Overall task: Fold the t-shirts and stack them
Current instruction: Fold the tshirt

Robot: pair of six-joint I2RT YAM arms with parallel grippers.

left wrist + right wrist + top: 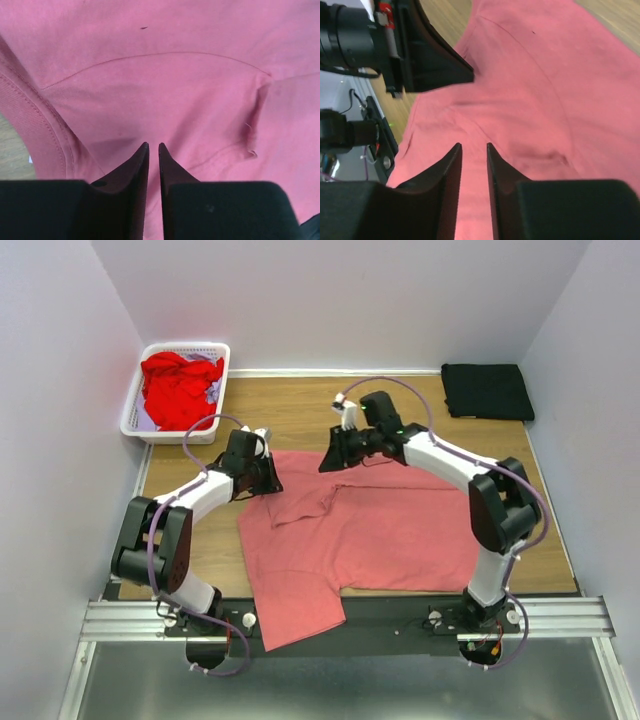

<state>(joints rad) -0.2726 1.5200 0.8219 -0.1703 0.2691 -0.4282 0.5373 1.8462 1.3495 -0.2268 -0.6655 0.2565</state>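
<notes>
Table (pixel 300 410), salmon t-shirt (pixel 400 530) over near edge

I've got the salmon-pink shirt (pixel 380 530) spread mid-table (pixel 300 410), one end over the near edge, red shirt (pixel 178 388) crumpled in the basket (pixel 135 412), black shirt (pixel 487 390) folded far right.

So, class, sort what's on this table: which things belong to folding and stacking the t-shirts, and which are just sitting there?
Part of the job:
- salmon-pink t-shirt, spread on the table
- red t-shirt, bunched in the white basket
- black t-shirt, folded at the far right

Just lying about:
- the white basket itself
</notes>
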